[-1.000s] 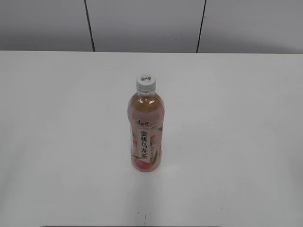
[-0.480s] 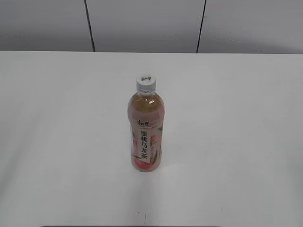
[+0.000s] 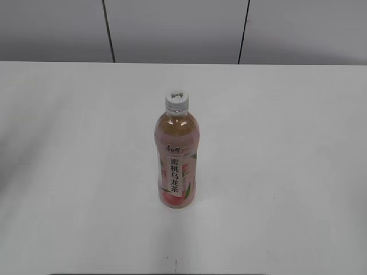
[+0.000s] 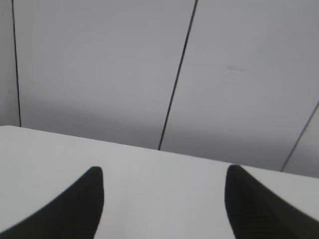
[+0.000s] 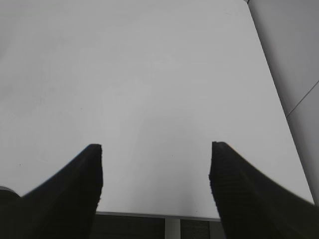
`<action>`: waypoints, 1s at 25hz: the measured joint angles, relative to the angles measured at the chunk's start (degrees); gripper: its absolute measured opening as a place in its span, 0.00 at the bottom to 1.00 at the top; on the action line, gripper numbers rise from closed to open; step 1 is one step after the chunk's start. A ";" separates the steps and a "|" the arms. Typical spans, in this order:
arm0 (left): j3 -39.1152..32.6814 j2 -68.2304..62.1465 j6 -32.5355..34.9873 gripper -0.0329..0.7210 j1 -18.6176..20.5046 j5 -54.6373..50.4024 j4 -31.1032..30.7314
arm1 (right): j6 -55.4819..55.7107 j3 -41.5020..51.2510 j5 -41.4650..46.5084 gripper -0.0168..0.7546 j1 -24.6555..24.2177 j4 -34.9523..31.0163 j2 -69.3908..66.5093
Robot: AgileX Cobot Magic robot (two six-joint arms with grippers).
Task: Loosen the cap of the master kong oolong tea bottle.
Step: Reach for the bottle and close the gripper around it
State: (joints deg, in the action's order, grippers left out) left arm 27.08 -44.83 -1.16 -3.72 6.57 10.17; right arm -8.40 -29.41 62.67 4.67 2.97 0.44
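On the wide white tabletop (image 3: 298, 172), the clear plastic bottle of pinkish tea (image 3: 176, 166) stands upright in the middle, its white ribbed cap (image 3: 177, 101) untouched. Left pincer (image 4: 162, 199) and right pincer (image 5: 154, 174) are wide, empty, far off. Approach comes first: one must grip the body, other the cap.

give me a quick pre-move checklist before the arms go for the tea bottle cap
1. Bottle upright on the table: ok.
2. Cap seated on the neck: ok; how tight, cannot tell.
3. Left gripper open and holding nothing: ok.
4. Right gripper open and holding nothing: ok.
5. Bottle visible to a wrist camera: not ok, neither wrist view shows it.
6. Space around the bottle free in the exterior view: ok.
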 joint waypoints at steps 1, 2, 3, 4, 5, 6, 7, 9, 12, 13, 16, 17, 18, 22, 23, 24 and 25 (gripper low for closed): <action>0.00 -4.90 0.00 0.66 -0.26 4.92 0.00 | 0.00 0.00 0.00 0.68 0.00 0.00 0.00; 0.00 -8.54 0.00 0.66 -0.68 8.61 -0.05 | 0.00 0.00 0.00 0.68 0.00 0.00 0.00; -0.02 -12.05 0.00 0.66 -1.32 13.32 -0.49 | 0.00 0.00 0.00 0.68 0.00 0.00 0.00; -0.02 -15.09 0.00 0.66 -2.05 18.26 -1.45 | 0.00 0.00 0.00 0.68 0.00 0.00 0.00; -0.02 -18.92 0.00 0.66 -2.63 23.12 -2.63 | 0.00 0.00 0.00 0.68 0.00 0.00 0.00; -0.02 -22.86 0.00 0.66 -3.25 26.96 -3.76 | 0.00 0.00 0.00 0.68 0.00 0.00 0.00; -0.02 -26.16 0.00 0.66 -3.84 31.13 -5.07 | 0.00 0.00 0.00 0.68 0.00 0.00 0.00; -0.02 -33.84 0.00 0.66 -4.63 37.28 -6.60 | 0.00 0.00 0.00 0.68 0.00 0.00 0.00; -0.02 -43.61 0.00 0.66 -4.98 45.10 -7.40 | 0.00 0.00 0.00 0.68 0.00 0.00 0.00; -0.02 -46.70 0.00 0.66 -5.00 47.24 -7.67 | 0.00 0.00 0.00 0.68 0.00 0.00 0.00; -0.02 -54.25 0.00 0.66 -5.00 55.78 -9.09 | 0.00 0.00 0.00 0.68 0.00 0.00 0.00; -0.02 -56.49 0.00 0.66 -5.00 58.12 -9.82 | 0.00 0.00 0.00 0.68 0.00 0.00 0.00; -0.02 -58.12 0.00 0.66 -5.00 60.03 -10.77 | 0.00 0.00 0.00 0.68 0.00 0.00 0.00; -0.25 -63.59 0.00 0.66 -5.00 61.89 -12.02 | 0.00 0.00 0.00 0.68 0.00 0.00 0.00; -0.31 -64.25 -0.14 0.66 -5.00 61.89 -12.57 | 0.00 0.00 0.00 0.68 0.00 0.00 0.00; -0.31 -64.53 -0.34 0.66 -5.00 61.89 -13.45 | 0.00 0.00 0.00 0.68 0.00 0.00 0.00; -0.31 -64.55 -0.55 0.66 -5.00 61.89 -14.86 | 0.00 0.00 0.00 0.68 0.00 0.00 0.00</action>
State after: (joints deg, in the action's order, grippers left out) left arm 26.76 -109.38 -1.71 -8.73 68.46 -4.69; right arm -8.40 -29.41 62.67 4.67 2.97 0.44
